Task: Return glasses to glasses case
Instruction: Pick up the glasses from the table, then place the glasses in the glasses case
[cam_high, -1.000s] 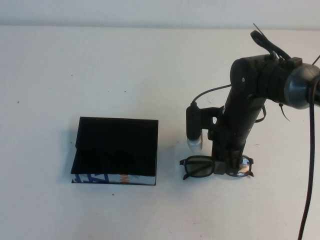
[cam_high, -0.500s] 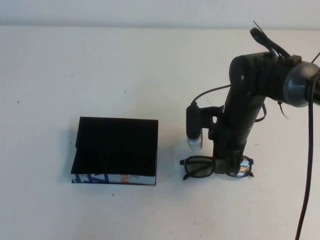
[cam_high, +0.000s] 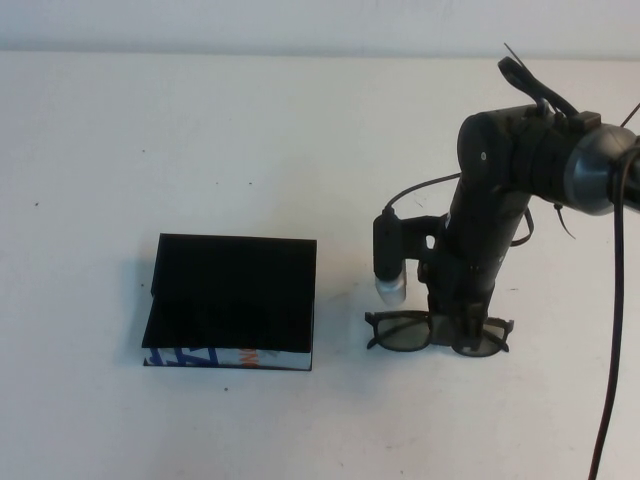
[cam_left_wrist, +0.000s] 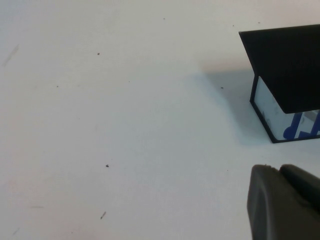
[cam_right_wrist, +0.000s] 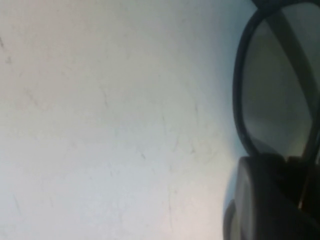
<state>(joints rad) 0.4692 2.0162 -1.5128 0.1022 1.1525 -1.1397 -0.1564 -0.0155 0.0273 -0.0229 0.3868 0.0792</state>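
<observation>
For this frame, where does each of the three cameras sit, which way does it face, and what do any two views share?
High view: raised on the robot's side, angled down at the white table; shows the glasses case, the glasses and the right gripper down on them.
Left wrist view: on the left arm, facing the table; shows a corner of the glasses case and part of the left gripper.
Right wrist view: on the right arm, close over the table; shows one lens of the glasses and part of the right gripper.
Shared: high and left wrist views both show the case; high and right wrist views both show the glasses.

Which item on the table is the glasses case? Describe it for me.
On the white table, look left of the right tool at the glasses. The glasses case is the flat black box with a blue-and-white strip along its near edge.
</observation>
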